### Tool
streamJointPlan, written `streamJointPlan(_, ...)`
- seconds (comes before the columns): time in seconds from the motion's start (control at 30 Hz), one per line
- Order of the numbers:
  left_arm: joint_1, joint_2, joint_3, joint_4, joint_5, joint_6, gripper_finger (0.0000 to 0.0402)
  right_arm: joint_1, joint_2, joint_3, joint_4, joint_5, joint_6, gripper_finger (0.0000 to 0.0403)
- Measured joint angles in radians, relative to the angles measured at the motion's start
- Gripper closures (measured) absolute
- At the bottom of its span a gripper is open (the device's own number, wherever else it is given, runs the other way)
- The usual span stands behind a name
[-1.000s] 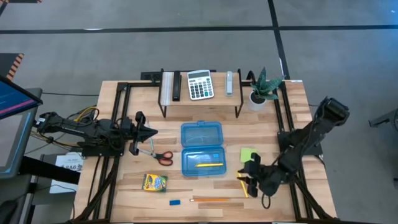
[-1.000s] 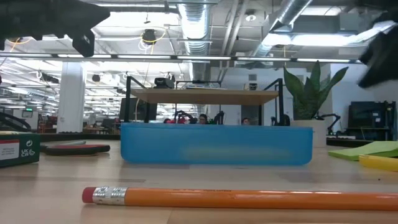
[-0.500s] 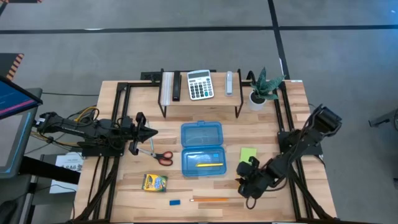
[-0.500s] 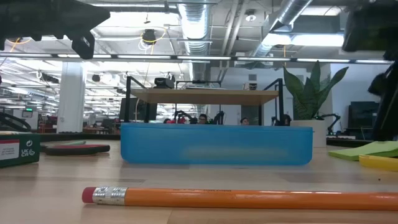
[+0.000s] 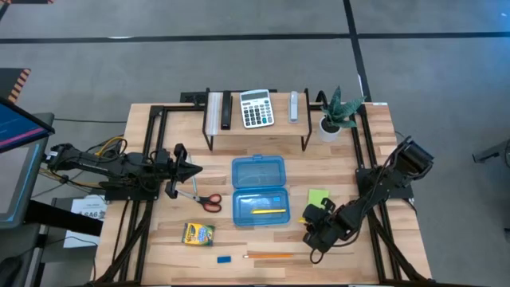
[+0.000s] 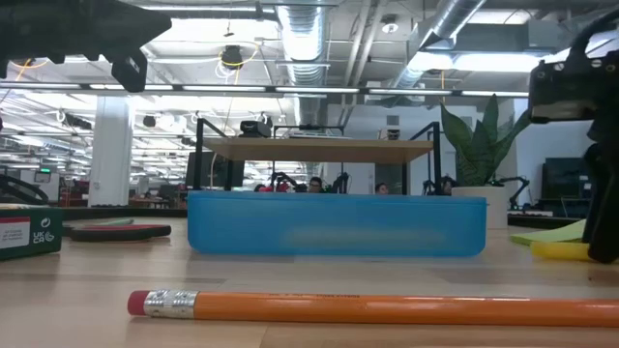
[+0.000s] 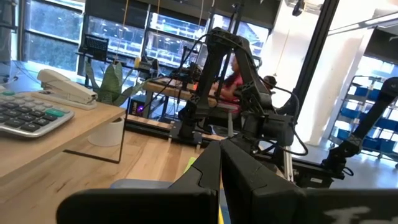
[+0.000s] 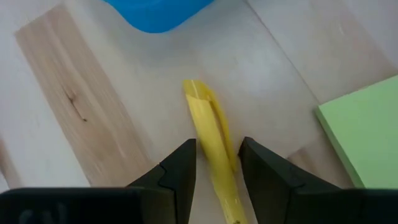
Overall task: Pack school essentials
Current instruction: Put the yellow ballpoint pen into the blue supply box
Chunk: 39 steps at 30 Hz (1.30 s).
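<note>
My right gripper (image 5: 311,232) (image 8: 217,147) is open, low over the table's near right part. Its fingers stand one on each side of a narrow yellow pen that lies flat on the wood. The green sticky notes (image 5: 318,196) lie just beyond it. The blue case (image 5: 258,190) lies open in the middle with a yellow pencil (image 5: 269,211) inside. The red-handled scissors (image 5: 203,198), the crayon box (image 5: 198,233), the blue eraser (image 5: 224,258) and the orange pencil (image 5: 269,256) lie on the table. My left gripper (image 5: 194,169) is shut, waiting above the scissors' blades. My right gripper comes at the yellow pen's end (image 8: 214,155) from above, pointing down, its fingers across the pen's width. The pen lies flat on the table. Whether the fingers touch it, I cannot tell.
A raised shelf at the far edge carries the grey calculator (image 5: 256,108) and a stapler (image 5: 294,105). A potted plant (image 5: 335,113) stands at the far right. Black frame rails run along both table sides. The blue eraser and the orange pencil lie between the blue case and the near edge.
My right gripper has moved down and a little toward the table's left, onto the yellow pen, and now shows at the low view's right edge. The arm's elbow has dropped with it. The pen has shifted slightly left; nothing else has moved.
</note>
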Motion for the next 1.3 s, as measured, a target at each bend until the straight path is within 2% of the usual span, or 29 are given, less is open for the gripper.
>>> streamJointPlan(0.13,0.0,0.0,0.0,0.0,0.0,0.0,0.0401,0.0,0.025,0.002,-0.031,-0.009,-0.027,0.0261)
streamJointPlan(0.4,0.0,0.0,0.0,-0.005,-0.011,0.0,0.0401,-0.001,0.013,-0.001,-0.046,-0.031,-0.08,0.0327)
streamJointPlan(0.53,0.0,0.0,0.0,-0.005,-0.011,0.0,0.0401,-0.002,-0.018,-0.003,-0.049,-0.041,-0.092,0.0348)
streamJointPlan(0.83,0.0,0.0,0.0,-0.005,-0.013,0.0,0.0401,-0.001,-0.09,-0.008,-0.08,-0.06,-0.106,0.0353)
streamJointPlan(1.07,0.0,0.0,0.0,-0.005,-0.015,0.0,0.0401,-0.025,-0.149,-0.007,-0.067,0.026,-0.152,0.0353)
streamJointPlan(1.3,0.0,0.0,0.0,-0.005,-0.032,0.001,0.0401,-0.096,-0.209,-0.006,0.029,0.083,-0.299,0.0353)
